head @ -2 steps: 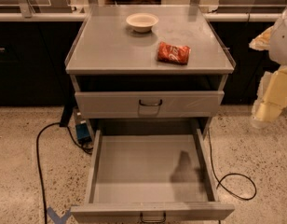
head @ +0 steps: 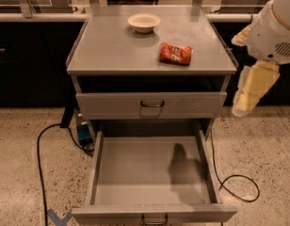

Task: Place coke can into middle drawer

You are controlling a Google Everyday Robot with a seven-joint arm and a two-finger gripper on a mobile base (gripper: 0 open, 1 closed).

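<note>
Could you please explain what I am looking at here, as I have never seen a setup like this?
This is a mobile robot with one arm. Its single camera looks down on a grey metal cabinet from the front; where the camera is mounted is not recorded. The pale arm enters at the right edge, and its cream tool hangs beside the cabinet's right side, touching nothing. On the cabinet top, a small red drink can lies on its side, with a round cream bowl behind it to the left. The can is not held. The wide grey lower drawer is pulled open with nothing in it; the grey drawer front above is shut.
</note>
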